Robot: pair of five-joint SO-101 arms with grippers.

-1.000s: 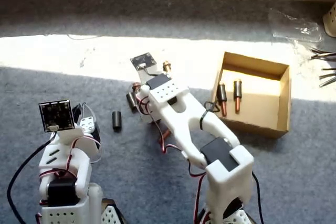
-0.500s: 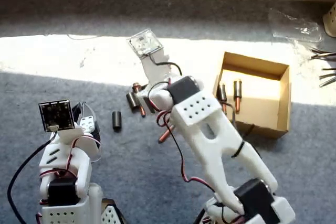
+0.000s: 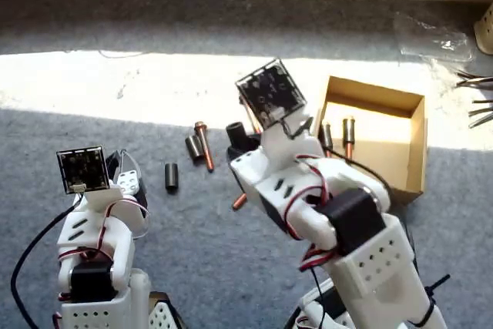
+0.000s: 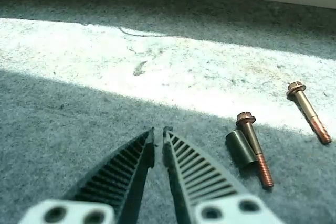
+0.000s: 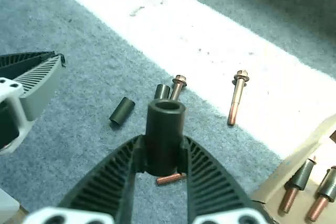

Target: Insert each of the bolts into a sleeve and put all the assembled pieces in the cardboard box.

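Two assembled pieces [image 3: 348,138] in the cardboard box [image 3: 374,94], one sleeve [image 5: 166,121] lifted

One second before, the right arm lay stretched low over the carpet [image 3: 192,267], reaching into the cluster of parts. It had since drawn back and risen, and the sleeve had come up with it. The left arm had not moved.

Nearest the arms, a loose sleeve [image 3: 171,176] lay on its side just to the right of the left gripper [image 4: 158,132]. A short bolt [image 5: 170,178] lay below the right gripper [image 5: 163,148], and in the high view the arm hid half of it. Farther out, a second sleeve [image 4: 240,149] lay against a long bolt [image 4: 254,148]. Beyond them a lone bolt [image 4: 310,111] lay at the edge of the sunlit strip. Farthest off stood the box. The two pieces lay side by side without touching, near the wall closest to the arm, threaded ends toward the robot.

The left gripper's fingers were drawn almost together, only a thin slit showing between the tips, and they held nothing. The right gripper's fingers were parted by just the sleeve's width and were clamped on its lower half. The sleeve stood upright, clear of the carpet, its open bore facing the wrist camera.
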